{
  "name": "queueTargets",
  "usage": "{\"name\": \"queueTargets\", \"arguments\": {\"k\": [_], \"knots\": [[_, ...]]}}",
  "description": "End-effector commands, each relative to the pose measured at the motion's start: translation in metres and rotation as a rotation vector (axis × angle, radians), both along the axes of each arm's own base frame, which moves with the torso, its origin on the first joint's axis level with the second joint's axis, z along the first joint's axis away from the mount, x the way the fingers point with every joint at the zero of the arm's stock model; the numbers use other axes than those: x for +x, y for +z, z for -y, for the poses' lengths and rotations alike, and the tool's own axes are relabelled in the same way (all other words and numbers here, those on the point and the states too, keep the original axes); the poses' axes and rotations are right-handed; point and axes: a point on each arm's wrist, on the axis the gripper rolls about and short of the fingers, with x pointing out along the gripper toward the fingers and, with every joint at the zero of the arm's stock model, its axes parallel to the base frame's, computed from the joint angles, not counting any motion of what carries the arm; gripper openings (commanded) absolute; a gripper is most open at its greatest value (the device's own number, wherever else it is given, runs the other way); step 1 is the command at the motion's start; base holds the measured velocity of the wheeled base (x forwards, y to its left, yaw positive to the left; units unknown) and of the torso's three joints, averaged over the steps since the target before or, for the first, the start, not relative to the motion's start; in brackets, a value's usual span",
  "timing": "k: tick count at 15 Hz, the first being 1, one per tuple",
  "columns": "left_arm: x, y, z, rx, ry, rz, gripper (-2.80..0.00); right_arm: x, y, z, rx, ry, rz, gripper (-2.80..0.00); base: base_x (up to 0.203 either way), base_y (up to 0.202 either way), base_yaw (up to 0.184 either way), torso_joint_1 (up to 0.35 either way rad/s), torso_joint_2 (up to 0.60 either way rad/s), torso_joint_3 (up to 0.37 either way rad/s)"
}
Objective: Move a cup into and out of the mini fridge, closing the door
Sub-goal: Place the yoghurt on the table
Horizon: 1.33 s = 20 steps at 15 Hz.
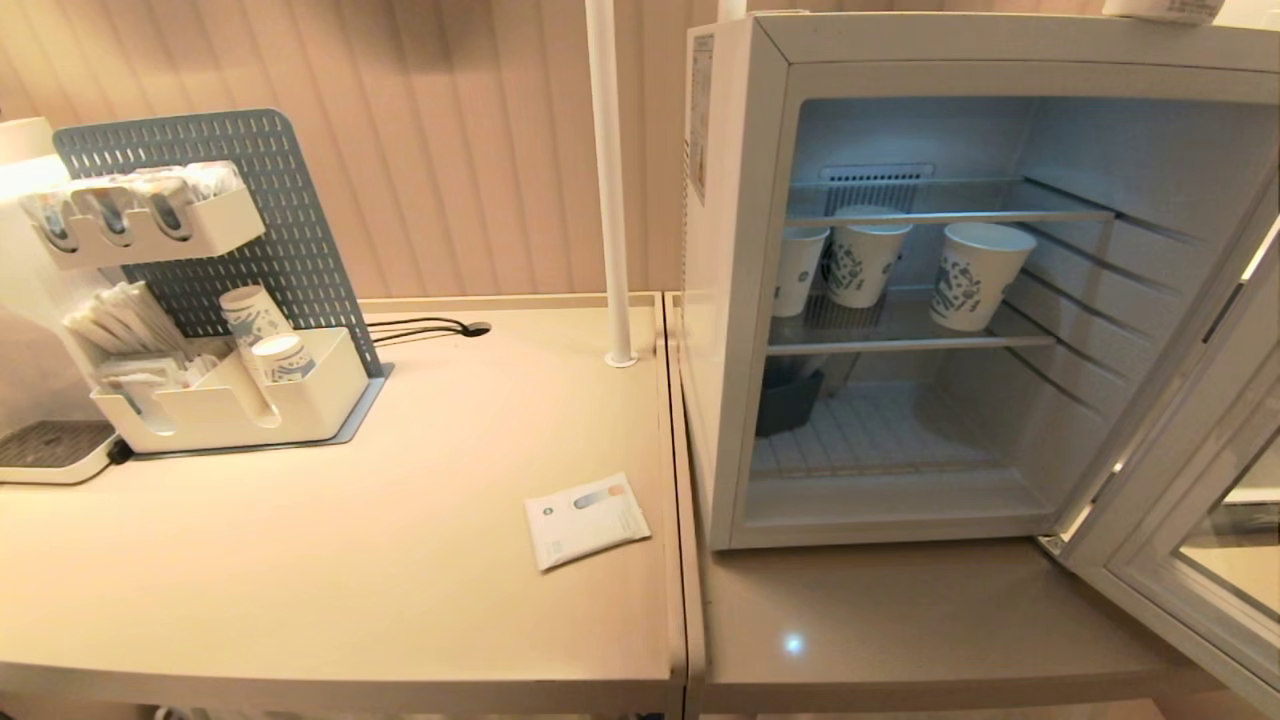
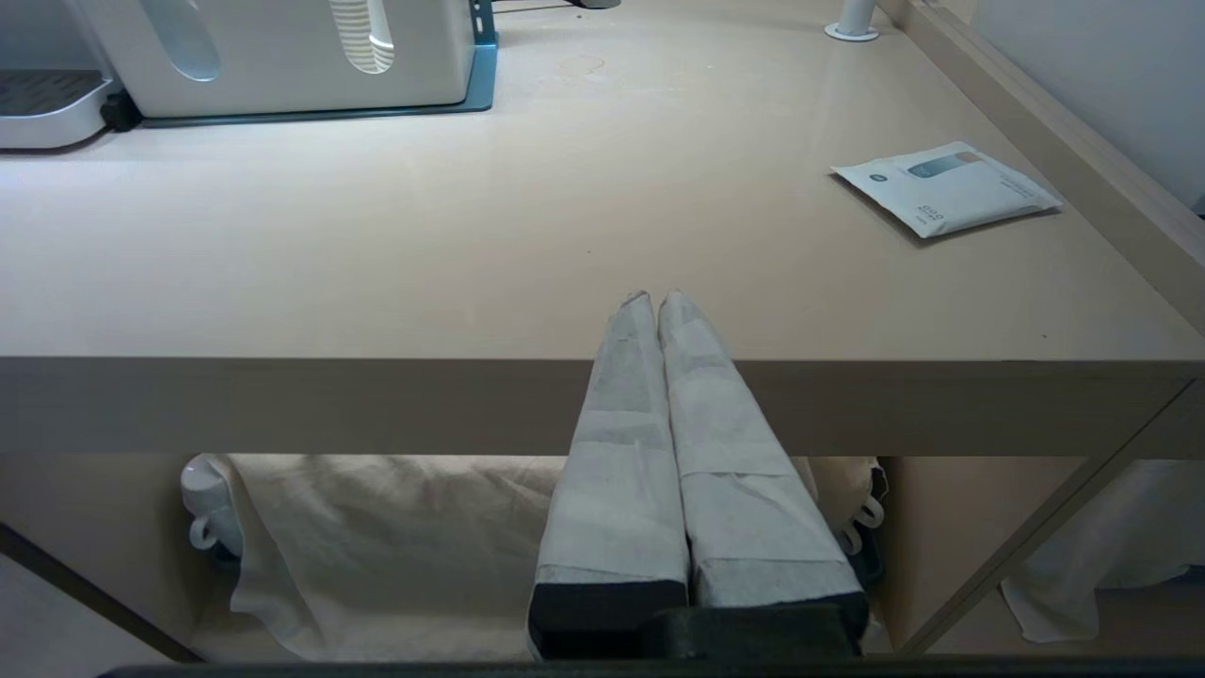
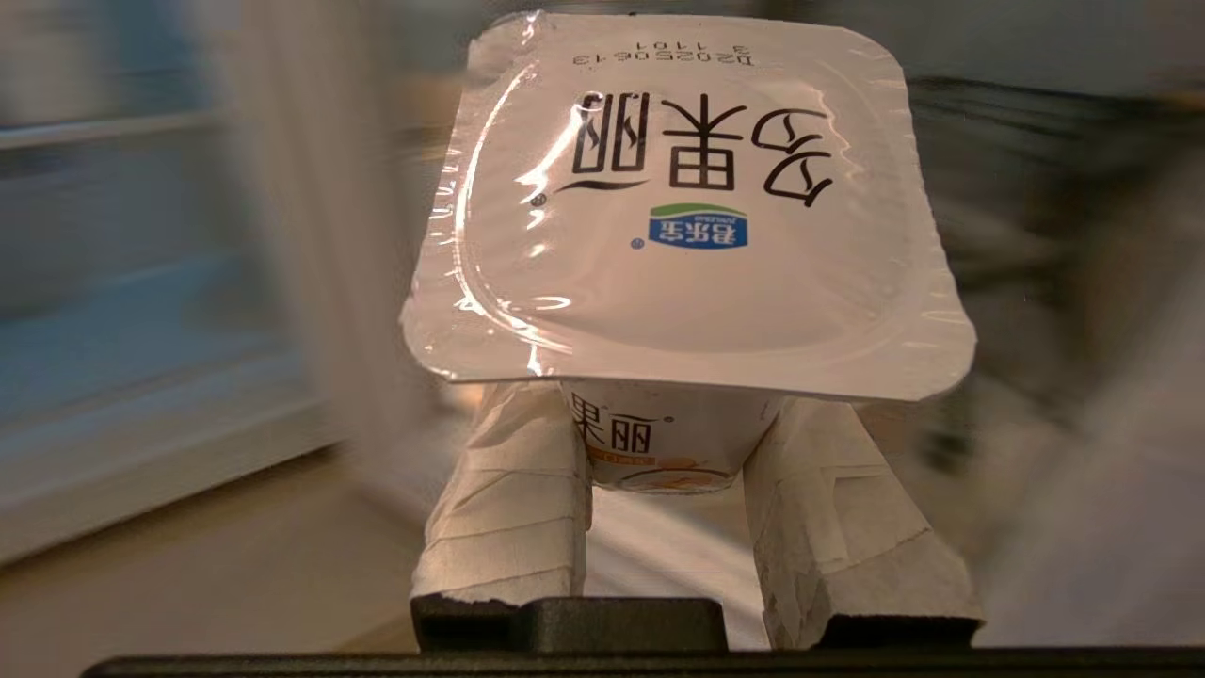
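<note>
My right gripper is shut on the cup, a small white cup with a square printed foil lid and an orange mark on its side. The taped fingers press its body from both sides under the lid, and everything around it is blurred. Neither arm shows in the head view. The mini fridge stands on the right table with its door swung wide open to the right. My left gripper is shut and empty, parked at the left table's front edge.
Three tall paper cups stand on the fridge's middle glass shelf, with a dark container on its floor. On the left table lie a white packet and a pegboard organizer. A white pole rises beside the fridge.
</note>
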Motion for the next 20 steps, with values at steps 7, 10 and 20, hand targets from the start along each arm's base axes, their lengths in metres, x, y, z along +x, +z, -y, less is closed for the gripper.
{"name": "queueTargets", "arguments": {"k": [7,10,20], "knots": [[0.0,0.0,0.0,0.0,0.0,0.001,-2.8,-0.021,-0.064,-0.012,0.013,0.547,-0.047,-2.8,0.0,0.0,0.0,0.0,0.0,0.0],[0.0,0.0,0.0,0.0,0.0,0.001,-2.8,-0.021,-0.073,-0.012,0.066,0.547,-0.124,-2.8,0.0,0.0,0.0,0.0,0.0,0.0],[0.0,0.0,0.0,0.001,0.0,0.001,-2.8,-0.021,-0.073,-0.012,0.023,0.547,-0.136,-2.8,0.0,0.0,0.0,0.0,0.0,0.0]]}}
